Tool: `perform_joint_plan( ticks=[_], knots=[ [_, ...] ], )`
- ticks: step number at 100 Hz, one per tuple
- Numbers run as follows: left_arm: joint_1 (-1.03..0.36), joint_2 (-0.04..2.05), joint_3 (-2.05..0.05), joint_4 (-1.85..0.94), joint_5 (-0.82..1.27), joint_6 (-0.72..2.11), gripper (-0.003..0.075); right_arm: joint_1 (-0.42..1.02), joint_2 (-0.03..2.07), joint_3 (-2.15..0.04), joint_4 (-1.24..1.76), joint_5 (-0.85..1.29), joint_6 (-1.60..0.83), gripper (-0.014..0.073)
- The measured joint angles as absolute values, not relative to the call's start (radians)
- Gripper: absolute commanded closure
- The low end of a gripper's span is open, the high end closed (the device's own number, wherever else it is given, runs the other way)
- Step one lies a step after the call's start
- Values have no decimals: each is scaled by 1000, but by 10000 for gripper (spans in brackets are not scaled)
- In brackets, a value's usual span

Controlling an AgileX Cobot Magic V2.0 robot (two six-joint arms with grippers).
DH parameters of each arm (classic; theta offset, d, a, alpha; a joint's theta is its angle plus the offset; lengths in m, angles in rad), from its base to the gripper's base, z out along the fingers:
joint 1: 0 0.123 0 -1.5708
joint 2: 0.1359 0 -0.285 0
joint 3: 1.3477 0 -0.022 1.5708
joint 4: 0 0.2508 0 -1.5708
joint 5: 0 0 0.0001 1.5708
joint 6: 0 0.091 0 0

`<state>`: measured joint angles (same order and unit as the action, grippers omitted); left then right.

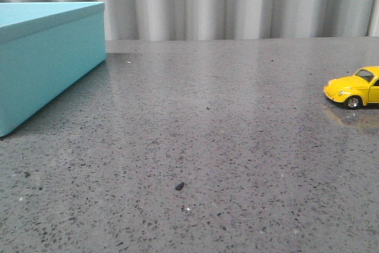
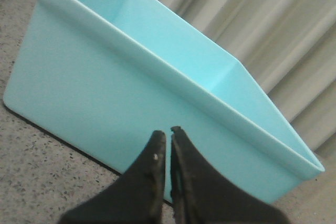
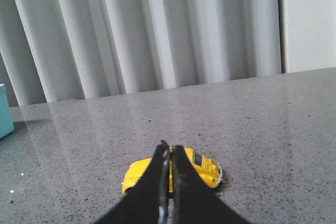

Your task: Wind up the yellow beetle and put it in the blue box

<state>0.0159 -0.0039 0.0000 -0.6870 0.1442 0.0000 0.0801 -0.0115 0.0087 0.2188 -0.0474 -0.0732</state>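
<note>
The yellow beetle (image 1: 356, 87) stands on its wheels at the right edge of the front view, partly cut off by the frame. In the right wrist view the beetle (image 3: 206, 168) sits on the table just beyond my right gripper (image 3: 170, 149), which is shut and empty and hides the car's middle. The blue box (image 1: 47, 57) stands at the far left with no lid on. In the left wrist view the box (image 2: 121, 98) fills the frame, close in front of my left gripper (image 2: 167, 134), which is shut and empty. Neither gripper shows in the front view.
The grey speckled table (image 1: 207, 146) runs between box and car. A small dark speck (image 1: 179, 186) lies near the front middle. Pale grey curtains (image 1: 237, 1) hang behind the table's far edge.
</note>
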Motion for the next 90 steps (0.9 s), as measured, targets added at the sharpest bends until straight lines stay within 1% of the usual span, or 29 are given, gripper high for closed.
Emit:
perform_joint_plan(
  ticks=[90],
  knots=[
    [16, -4, 0, -700, 148, 0, 741, 80, -12, 9, 245, -27, -72, 648]
  ],
)
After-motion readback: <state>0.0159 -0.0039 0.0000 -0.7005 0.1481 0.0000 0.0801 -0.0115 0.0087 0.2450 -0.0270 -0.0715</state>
